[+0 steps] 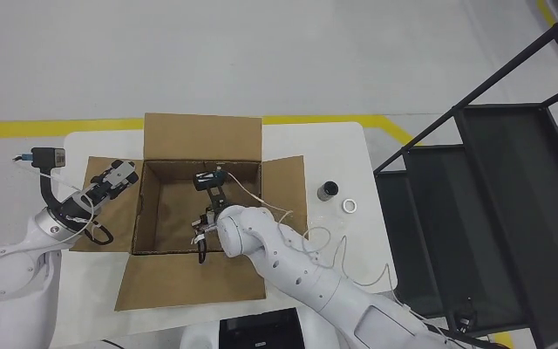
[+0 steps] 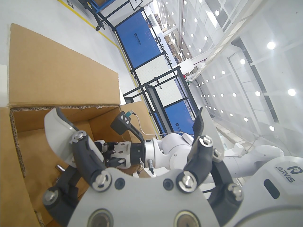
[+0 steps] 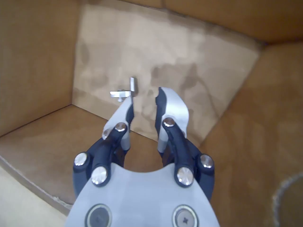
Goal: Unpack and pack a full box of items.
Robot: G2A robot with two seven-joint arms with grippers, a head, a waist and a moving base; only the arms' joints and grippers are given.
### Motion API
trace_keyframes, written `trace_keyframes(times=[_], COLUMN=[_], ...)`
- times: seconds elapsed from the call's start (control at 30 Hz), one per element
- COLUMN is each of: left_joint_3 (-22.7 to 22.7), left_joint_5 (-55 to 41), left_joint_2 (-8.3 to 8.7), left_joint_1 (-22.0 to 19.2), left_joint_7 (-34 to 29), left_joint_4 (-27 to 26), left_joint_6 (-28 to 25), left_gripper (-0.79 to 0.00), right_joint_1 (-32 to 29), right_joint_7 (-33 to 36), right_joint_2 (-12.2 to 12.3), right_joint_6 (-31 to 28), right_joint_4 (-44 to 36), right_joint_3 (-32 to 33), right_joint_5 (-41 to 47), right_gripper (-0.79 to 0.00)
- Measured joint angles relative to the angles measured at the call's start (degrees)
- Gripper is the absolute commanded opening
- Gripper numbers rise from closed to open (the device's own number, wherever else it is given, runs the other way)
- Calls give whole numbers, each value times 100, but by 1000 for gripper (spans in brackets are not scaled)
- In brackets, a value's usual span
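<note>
An open cardboard box [image 1: 200, 137] stands on the white table [image 1: 323, 144], flaps spread out. My right gripper [image 1: 202, 242] is down inside the box; in the right wrist view it [image 3: 144, 98] is open, a narrow gap between its fingers and nothing in it. A small silver metal part [image 3: 125, 91] lies on the box floor [image 3: 170, 48] just past one fingertip. My left gripper [image 1: 118, 181] hovers over the box's left flap, wide open [image 2: 129, 128] and empty, looking across at the right arm's gripper [image 2: 111, 152].
A black cylinder [image 1: 328, 189] and a white ring [image 1: 350, 206] rest on the table right of the box. A dark metal stair frame [image 1: 488, 218] stands beyond the table's right edge. Yellow floor tape [image 1: 70, 127] runs behind the table.
</note>
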Motion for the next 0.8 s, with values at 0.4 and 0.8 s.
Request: trace_keyframes(times=[0.4,0.8], left_joint_3=[0,0], left_joint_5=[0,0], left_joint_2=[0,0], left_joint_1=[0,0], left_joint_7=[0,0], left_joint_4=[0,0], left_joint_6=[0,0], left_gripper=[0,0], right_joint_1=[668,1366], right_joint_7=[-468,-114], right_joint_2=[-393,-804], right_joint_6=[-566,-582], right_joint_4=[1524,2622], right_joint_3=[-352,-688], right_joint_5=[885,1308], right_gripper=[0,0])
